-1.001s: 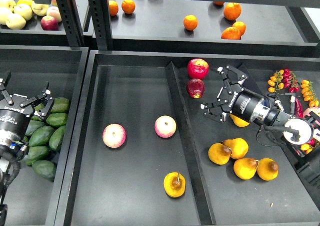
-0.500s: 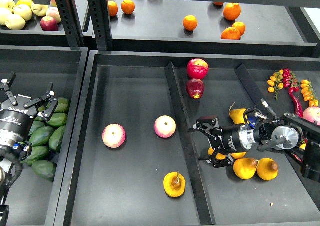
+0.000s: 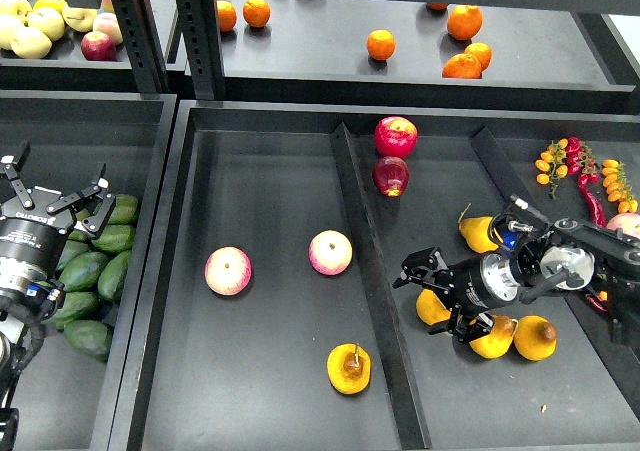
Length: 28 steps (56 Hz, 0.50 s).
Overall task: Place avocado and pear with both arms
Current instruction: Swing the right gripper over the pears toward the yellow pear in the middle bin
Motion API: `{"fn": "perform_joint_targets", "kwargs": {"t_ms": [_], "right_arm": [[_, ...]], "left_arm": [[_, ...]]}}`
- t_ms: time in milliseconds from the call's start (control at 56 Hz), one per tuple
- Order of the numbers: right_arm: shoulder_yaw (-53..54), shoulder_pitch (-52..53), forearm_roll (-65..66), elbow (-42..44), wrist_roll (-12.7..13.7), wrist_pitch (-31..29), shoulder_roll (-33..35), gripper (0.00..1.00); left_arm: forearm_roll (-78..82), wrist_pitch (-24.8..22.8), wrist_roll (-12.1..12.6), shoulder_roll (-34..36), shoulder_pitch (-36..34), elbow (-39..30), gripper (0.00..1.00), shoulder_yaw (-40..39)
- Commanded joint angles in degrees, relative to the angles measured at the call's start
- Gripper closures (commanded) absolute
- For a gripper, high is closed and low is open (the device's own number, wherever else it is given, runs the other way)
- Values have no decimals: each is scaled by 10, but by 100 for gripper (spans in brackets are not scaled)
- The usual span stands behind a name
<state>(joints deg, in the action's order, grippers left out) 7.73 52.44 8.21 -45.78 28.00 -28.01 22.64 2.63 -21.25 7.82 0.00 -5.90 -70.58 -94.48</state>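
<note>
Several dark green avocados [image 3: 92, 269] lie piled in the left bin. My left gripper [image 3: 55, 189] is open and hangs just above the pile's upper left, holding nothing. A golden pear with a brown blotch [image 3: 349, 368] lies alone at the front of the middle compartment. Similar golden pears [image 3: 533, 337] cluster in the right compartment. My right gripper [image 3: 430, 299] is open, with its jaws on either side of the leftmost pear [image 3: 430, 311] of that cluster. I cannot tell whether they touch it.
Two pink-yellow apples [image 3: 228, 270] [image 3: 330, 252] lie in the middle compartment, bounded by a black divider [image 3: 365, 271]. Two red apples [image 3: 395, 136] sit at the back right. A cleaner yellow pear [image 3: 477, 233], small tomatoes and chillies [image 3: 575, 166] lie beside my right arm. Oranges [image 3: 380, 44] are on the shelf behind.
My right gripper swung from the back of the right compartment down and forward to the pear cluster, then shifted slightly right over its leftmost pear. My left gripper stayed roughly in place.
</note>
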Motion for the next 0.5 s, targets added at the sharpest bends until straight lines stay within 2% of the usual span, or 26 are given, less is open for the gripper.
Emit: {"fn": "perform_joint_targets", "kwargs": {"t_ms": [0, 483], "right_arm": [[1, 4, 1, -2, 0, 0, -4, 0], [-81, 31, 7, -3, 0, 0, -65, 0]], "left_arm": [[0, 0, 0, 0, 0, 0, 0, 3], [0, 1, 0, 0, 0, 1, 0, 6]]}}
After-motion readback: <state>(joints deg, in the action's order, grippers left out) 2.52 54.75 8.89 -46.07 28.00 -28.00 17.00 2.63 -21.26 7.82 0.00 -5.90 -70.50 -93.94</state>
